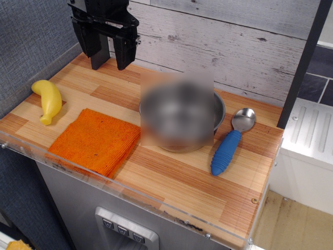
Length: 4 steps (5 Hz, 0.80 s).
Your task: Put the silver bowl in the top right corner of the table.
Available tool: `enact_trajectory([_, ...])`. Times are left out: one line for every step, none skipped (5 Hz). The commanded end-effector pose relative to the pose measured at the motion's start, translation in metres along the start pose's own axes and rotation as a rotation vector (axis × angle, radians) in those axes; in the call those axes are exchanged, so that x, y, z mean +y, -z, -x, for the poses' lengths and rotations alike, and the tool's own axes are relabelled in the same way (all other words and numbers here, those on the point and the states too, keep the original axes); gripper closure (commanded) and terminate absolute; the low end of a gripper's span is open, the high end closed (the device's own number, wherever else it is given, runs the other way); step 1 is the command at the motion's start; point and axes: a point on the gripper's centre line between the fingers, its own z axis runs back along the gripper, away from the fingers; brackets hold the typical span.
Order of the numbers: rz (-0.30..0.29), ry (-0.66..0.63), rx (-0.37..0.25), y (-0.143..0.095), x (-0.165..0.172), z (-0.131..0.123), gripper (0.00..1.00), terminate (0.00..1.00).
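The silver bowl [182,121] stands upright on the wooden table [171,179], right of centre, much of it blurred in the view. Its rim is close to the orange cloth [96,139] on its left. My black gripper [110,65] hangs at the back left of the table, above the planks near the wall. Its two fingers are apart with nothing between them. It is well clear of the bowl, to the bowl's upper left.
A yellow banana [48,100] lies at the left edge. A blue-handled metal spoon [231,142] lies just right of the bowl. A clear plastic rim [130,190] runs along the front edge. A white plank wall [234,47] stands behind.
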Motion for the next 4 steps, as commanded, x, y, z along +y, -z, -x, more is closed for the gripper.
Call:
enact_trajectory([0.000,0.000,0.000,0.000,0.000,0.000,0.00,0.00])
enact_trajectory([0.043,0.045,-0.006,0.015,-0.029,-0.014,0.00,0.00])
enact_trajectory([0.064,0.074,-0.006,0.026,-0.051,-0.023,0.00,0.00])
enact_trajectory([0.054,0.091,-0.002,0.042,-0.070,-0.035,0.00,0.00])
